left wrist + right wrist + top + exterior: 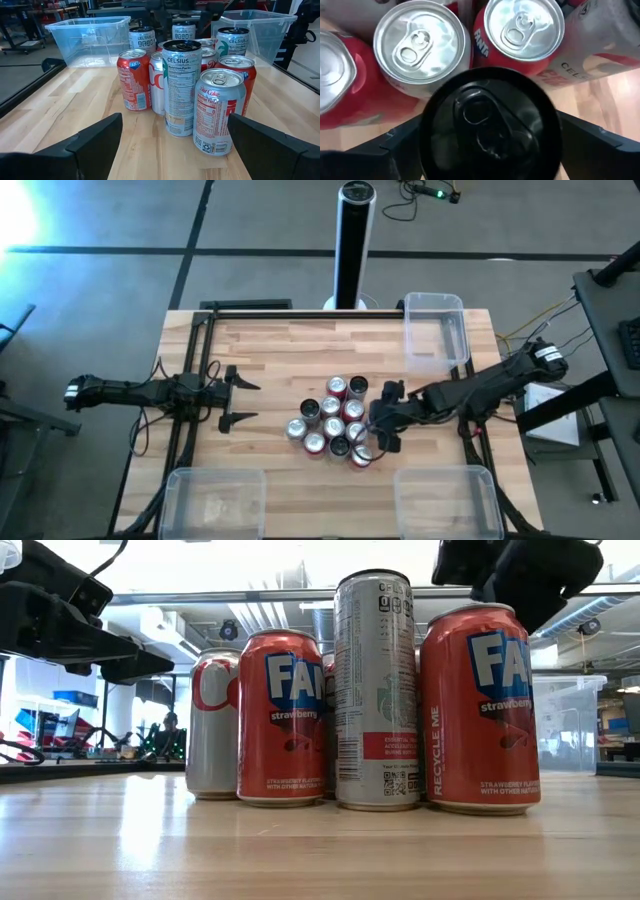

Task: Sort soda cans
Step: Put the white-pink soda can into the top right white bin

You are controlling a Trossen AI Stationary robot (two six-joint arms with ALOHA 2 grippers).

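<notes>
About a dozen soda cans (pixel 335 420) stand upright in a tight cluster at the table's middle, with red and silver bodies. The low view shows red Fanta cans (pixel 282 715), a tall silver Celsius can (pixel 375 690) and a silver Coke can (pixel 213 720). My right gripper (pixel 378 420) hangs over the cluster's right side, pointing down and open. Its fingers stand on either side of a black-topped can (pixel 490 125). My left gripper (pixel 242 401) is open and level, left of the cluster, facing a Diet Coke can (pixel 217 112). My right gripper (pixel 490 130) comes from above with one finger (pixel 395 145) on each side of the black-topped can. The can's top hides the fingertips, so I cannot tell whether they touch its wall.
Clear plastic bins sit at the far right (pixel 435 330), near left (pixel 213 498) and near right (pixel 445 498) of the table. A tall black-and-silver post (pixel 353 245) stands behind the far edge. Bare wood lies between the left gripper and the cans.
</notes>
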